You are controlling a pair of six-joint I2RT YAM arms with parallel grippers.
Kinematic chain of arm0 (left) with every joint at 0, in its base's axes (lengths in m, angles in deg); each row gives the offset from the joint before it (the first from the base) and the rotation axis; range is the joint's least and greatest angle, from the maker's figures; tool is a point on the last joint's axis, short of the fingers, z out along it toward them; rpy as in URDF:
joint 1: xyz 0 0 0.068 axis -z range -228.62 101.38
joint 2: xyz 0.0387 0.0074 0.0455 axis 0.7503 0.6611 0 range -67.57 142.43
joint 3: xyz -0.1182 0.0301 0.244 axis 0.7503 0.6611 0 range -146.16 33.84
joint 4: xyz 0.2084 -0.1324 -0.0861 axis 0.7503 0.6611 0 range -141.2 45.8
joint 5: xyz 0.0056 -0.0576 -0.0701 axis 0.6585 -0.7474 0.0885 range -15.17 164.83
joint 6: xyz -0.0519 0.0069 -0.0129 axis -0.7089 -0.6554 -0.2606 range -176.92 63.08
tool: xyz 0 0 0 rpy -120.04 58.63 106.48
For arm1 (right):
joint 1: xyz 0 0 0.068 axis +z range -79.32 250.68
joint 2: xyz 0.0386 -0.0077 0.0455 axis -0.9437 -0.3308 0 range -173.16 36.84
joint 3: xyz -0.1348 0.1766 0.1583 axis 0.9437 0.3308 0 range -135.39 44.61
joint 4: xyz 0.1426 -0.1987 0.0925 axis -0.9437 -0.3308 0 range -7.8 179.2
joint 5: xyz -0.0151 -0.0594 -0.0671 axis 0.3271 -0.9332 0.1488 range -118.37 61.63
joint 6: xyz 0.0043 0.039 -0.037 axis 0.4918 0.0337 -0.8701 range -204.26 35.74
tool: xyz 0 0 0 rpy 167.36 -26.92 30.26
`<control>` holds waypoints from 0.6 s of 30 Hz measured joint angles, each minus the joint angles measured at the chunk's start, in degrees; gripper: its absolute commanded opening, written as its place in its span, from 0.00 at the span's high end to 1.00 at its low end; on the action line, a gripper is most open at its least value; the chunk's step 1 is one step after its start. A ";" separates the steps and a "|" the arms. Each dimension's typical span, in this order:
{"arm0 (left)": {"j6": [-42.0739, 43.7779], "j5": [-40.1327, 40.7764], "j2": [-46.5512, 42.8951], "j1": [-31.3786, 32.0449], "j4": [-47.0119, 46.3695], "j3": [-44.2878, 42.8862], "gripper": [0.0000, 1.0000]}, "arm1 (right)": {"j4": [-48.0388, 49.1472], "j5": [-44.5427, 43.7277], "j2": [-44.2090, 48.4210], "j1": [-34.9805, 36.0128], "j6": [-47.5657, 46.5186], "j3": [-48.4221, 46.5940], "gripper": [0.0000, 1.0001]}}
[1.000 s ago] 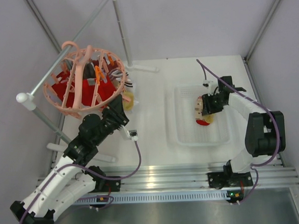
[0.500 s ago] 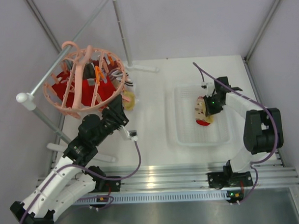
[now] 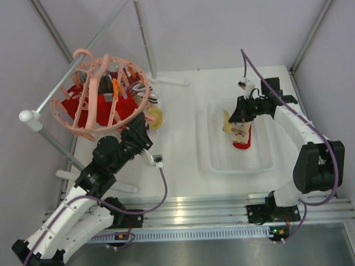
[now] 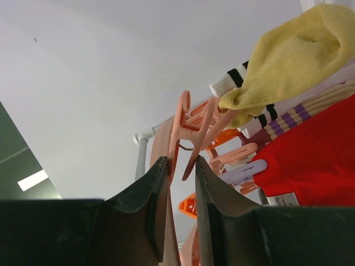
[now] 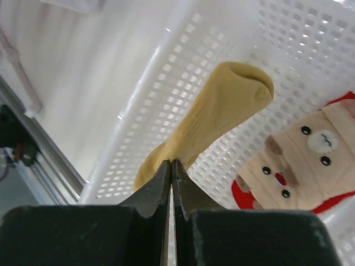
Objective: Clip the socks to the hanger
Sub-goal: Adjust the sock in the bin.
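Top view: the hanger (image 3: 103, 95) hangs at upper left, its socks (image 3: 127, 108) half hidden by spokes, with the left gripper (image 3: 141, 129) at its lower rim and the right gripper (image 3: 240, 113) over the basket (image 3: 219, 161). Left wrist view: the fingers (image 4: 144, 194) pinch a peach clip (image 4: 180, 124), partly hidden between them. Right wrist view: the jaws are pressed together on a yellow sock (image 5: 222, 111), its cuff hidden.

White-and-black arms (image 3: 59, 224), purple cables (image 3: 166, 189)

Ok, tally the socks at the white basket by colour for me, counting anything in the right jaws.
Mustard yellow sock: 1, pinched in the right gripper jaws over the basket.
Red-and-beige bear sock: 1, lying in the basket.
Total: 2
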 measured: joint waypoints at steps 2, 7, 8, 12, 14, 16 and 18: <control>0.02 0.02 0.00 0.00 0.00 0.00 1.00 | 1.27 3.32 0.11 -0.02 3.04 0.22 1.00; 0.00 0.04 0.02 0.00 0.00 0.00 1.00 | 7.58 8.74 -0.11 -1.03 11.76 5.99 1.00; 0.00 0.04 0.02 0.00 0.00 0.00 1.00 | 8.22 9.35 -0.13 -1.20 12.70 7.04 1.00; 0.00 0.02 0.02 0.00 0.00 0.00 1.00 | 8.26 11.10 -0.61 -1.68 13.94 8.52 1.00; 0.00 0.04 0.02 0.00 0.00 0.00 1.00 | 8.24 11.78 -1.42 -2.43 13.86 8.72 1.00; 0.00 0.02 0.00 0.00 0.00 0.02 1.00 | 8.33 12.11 -2.45 -3.45 14.16 9.01 1.00; 0.00 0.04 0.00 0.00 0.00 0.02 1.00 | 9.70 11.89 -2.67 -4.20 15.76 10.58 1.00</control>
